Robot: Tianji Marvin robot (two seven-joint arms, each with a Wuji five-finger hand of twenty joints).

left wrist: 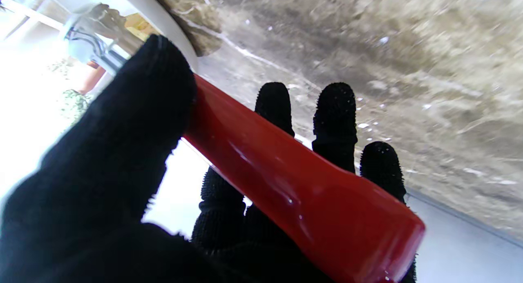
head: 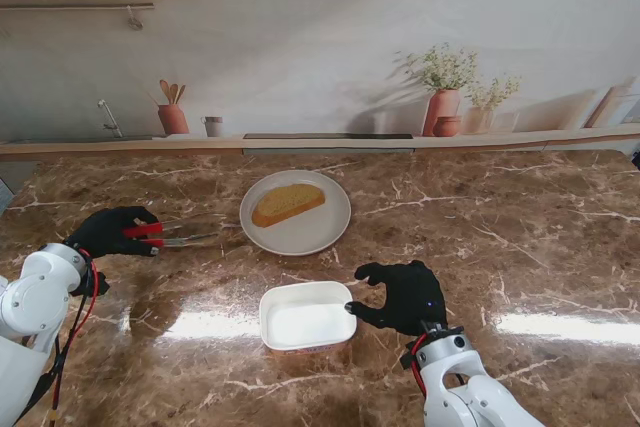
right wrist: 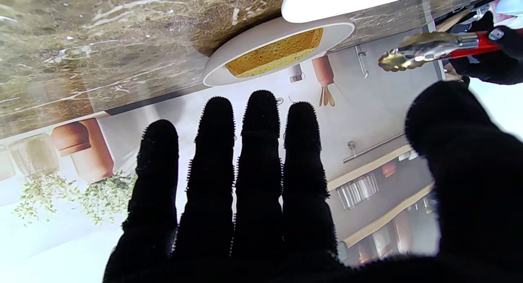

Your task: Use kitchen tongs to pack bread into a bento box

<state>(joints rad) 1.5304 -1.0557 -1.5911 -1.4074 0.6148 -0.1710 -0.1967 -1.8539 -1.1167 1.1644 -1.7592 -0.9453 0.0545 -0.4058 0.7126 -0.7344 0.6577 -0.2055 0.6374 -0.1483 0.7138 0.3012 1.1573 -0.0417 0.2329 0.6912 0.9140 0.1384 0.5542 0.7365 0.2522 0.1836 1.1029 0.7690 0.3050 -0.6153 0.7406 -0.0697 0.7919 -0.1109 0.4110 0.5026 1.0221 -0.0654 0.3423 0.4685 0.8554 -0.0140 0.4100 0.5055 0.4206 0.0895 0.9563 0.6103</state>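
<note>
A toasted bread slice lies on a round white plate at the table's middle. Nearer to me stands an empty white bento box. My left hand is shut on the red handle of the tongs, whose metal tips point at the plate's left rim and stop short of it. In the left wrist view, the thumb presses on the red handle. My right hand hovers half open just right of the box, thumb at its edge. The right wrist view shows the bread, plate, box rim and tongs.
A shelf runs along the back wall with a utensil pot, a small cup and terracotta vases with plants. The marble table stretches bare to the right of the plate.
</note>
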